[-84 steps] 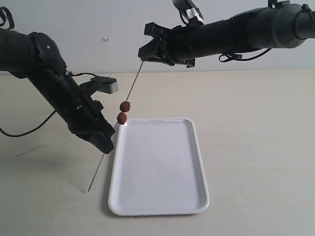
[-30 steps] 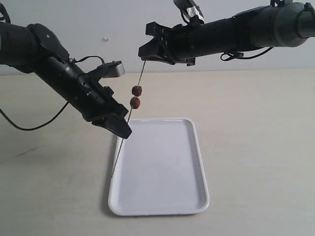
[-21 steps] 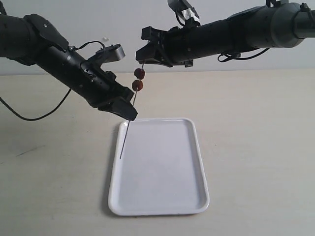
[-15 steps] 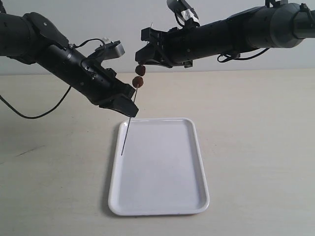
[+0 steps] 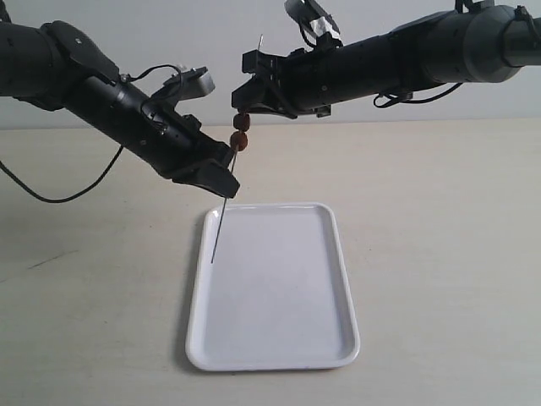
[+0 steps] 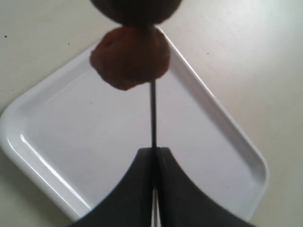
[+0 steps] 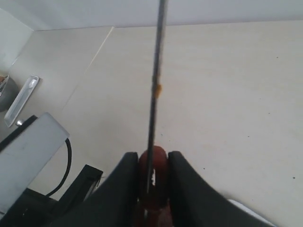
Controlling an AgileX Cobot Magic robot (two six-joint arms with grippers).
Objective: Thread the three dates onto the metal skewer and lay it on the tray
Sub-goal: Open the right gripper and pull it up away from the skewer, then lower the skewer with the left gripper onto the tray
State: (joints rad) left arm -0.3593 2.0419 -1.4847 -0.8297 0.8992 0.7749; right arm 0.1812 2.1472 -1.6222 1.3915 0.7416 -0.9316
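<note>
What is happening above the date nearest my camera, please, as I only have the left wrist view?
Observer: The right wrist view shows a date between the right fingers, with the skewer running on beyond it.
Operator: Thank you. Does the skewer stick out past those fingers?
Observer: Yes, in the exterior view its top end pokes up above them.
Operator: And where is the bottom end?
Observer: In the exterior view it hangs over the tray, near the rim on the left arm's side. I cannot tell whether it touches.
</note>
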